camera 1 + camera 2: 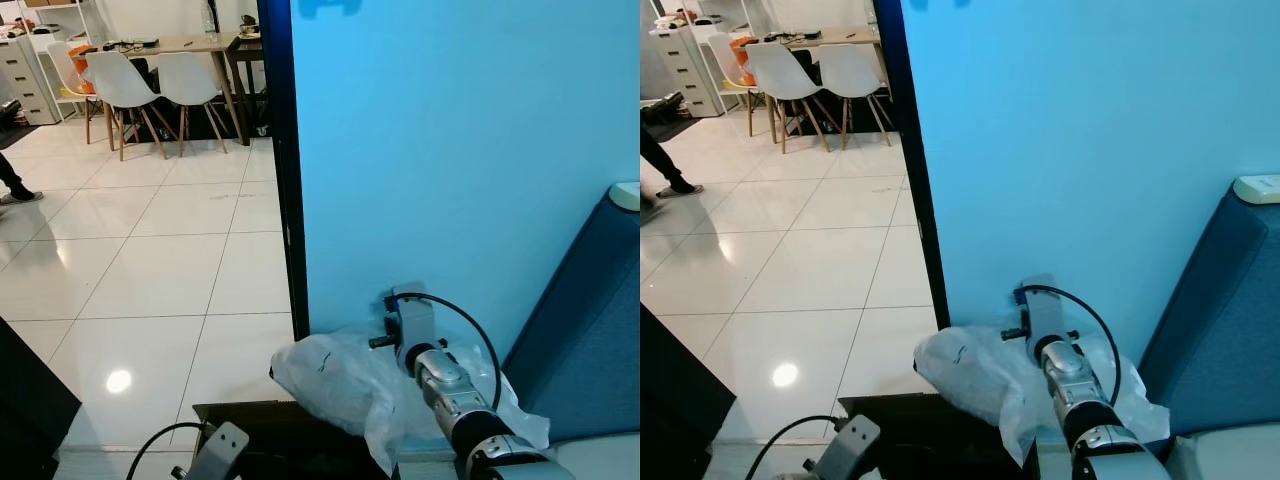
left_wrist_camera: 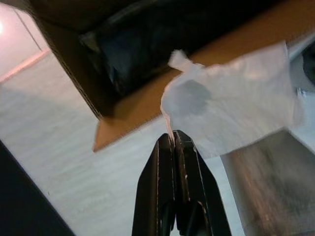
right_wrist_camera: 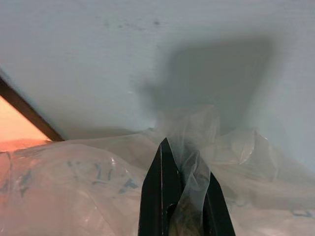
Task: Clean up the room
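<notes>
A crumpled clear plastic bag [image 1: 330, 385] hangs in front of the blue wall [image 1: 450, 150], just above a dark open box [image 1: 255, 425]. My right arm [image 1: 440, 385] reaches into the bag from the front right. In the right wrist view my right gripper [image 3: 183, 157] is shut on a twisted fold of the plastic bag [image 3: 74, 182]. In the left wrist view my left gripper [image 2: 174, 140] is shut on the edge of a thin white sheet [image 2: 231, 108]. That sheet hangs over a cardboard box [image 2: 123, 123] with a black liner [image 2: 133, 54]. My left wrist [image 1: 215, 455] sits at the lower edge.
A blue sofa [image 1: 590, 330] stands at the right, with a white object [image 1: 627, 195] on its top. A dark door frame [image 1: 285, 200] edges the wall. White tiled floor [image 1: 150, 270] runs to white chairs [image 1: 125, 85] and a table [image 1: 170, 45]. A person's foot [image 1: 18, 195] is far left.
</notes>
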Controlling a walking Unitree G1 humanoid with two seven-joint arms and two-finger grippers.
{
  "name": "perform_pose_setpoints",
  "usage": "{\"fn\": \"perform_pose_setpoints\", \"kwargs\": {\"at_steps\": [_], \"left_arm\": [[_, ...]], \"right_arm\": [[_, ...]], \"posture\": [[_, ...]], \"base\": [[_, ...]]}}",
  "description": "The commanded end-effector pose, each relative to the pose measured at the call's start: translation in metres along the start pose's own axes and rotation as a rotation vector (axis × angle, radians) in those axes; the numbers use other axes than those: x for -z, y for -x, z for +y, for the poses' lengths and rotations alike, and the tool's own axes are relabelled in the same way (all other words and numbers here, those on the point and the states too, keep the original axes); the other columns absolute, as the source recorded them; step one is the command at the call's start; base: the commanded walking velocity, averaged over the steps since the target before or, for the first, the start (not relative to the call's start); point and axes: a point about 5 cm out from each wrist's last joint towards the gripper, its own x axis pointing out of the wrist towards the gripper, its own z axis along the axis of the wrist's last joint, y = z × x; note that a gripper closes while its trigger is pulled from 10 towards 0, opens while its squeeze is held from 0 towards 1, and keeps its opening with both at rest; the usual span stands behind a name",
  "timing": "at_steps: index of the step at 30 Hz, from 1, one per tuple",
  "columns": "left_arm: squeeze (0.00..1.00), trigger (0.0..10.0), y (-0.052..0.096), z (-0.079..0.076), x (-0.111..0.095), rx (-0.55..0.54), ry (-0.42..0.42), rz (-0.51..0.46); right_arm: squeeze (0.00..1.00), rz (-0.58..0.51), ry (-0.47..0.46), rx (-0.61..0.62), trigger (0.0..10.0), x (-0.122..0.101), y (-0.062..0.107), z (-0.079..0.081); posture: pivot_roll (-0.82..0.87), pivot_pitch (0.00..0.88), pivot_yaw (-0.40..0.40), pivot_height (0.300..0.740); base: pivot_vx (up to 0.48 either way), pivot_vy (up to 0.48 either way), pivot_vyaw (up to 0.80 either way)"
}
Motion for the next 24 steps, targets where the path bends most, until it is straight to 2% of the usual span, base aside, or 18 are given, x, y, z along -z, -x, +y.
{"fn": "perform_pose_setpoints", "kwargs": {"at_steps": [1,4,14,15,18,21,23,24], "left_arm": [[0.00,10.0,0.001,0.003,0.003,-0.015,0.028,0.005],[0.00,10.0,0.001,0.004,0.004,-0.026,0.096,-0.009],[0.00,10.0,0.003,0.012,0.008,-0.116,0.118,-0.008],[0.00,10.0,0.005,0.018,0.012,-0.160,0.133,0.001],[0.00,10.0,0.005,0.019,0.013,-0.176,0.138,0.003],[0.00,10.0,0.008,0.028,0.017,-0.240,0.162,0.009],[0.00,10.0,0.011,0.036,0.020,-0.296,0.233,0.000],[0.00,10.0,0.012,0.038,0.021,-0.316,0.243,-0.003]], "right_arm": [[0.00,-0.024,-0.023,-0.005,10.0,-0.010,-0.003,0.001],[0.00,-0.034,-0.021,-0.010,10.0,-0.012,-0.003,0.000],[0.00,-0.060,-0.033,-0.032,10.0,-0.020,-0.004,-0.001],[0.00,-0.075,-0.036,-0.041,10.0,-0.024,-0.004,0.000],[0.00,-0.080,-0.035,-0.044,10.0,-0.025,-0.005,0.001],[0.00,-0.087,-0.039,-0.053,10.0,-0.026,-0.005,0.002],[0.00,-0.094,-0.047,-0.071,10.0,-0.027,-0.005,0.004],[0.00,-0.103,-0.054,-0.080,10.0,-0.028,-0.005,0.006]], "posture": [[-0.10,0.031,0.011,0.710],[-0.11,0.033,0.008,0.695],[-0.11,0.027,0.007,0.660],[-0.11,0.027,0.007,0.650],[-0.11,0.027,0.007,0.645],[-0.10,0.025,0.009,0.635],[-0.10,0.025,0.010,0.625],[-0.10,0.026,0.010,0.620]], "base": [[0.000,0.000,0.00],[0.000,0.000,0.00],[0.000,0.000,0.00],[0.000,0.000,0.00],[0.000,0.000,0.00],[0.000,0.000,0.00],[0.000,0.000,0.00],[0.000,0.000,0.00]]}}
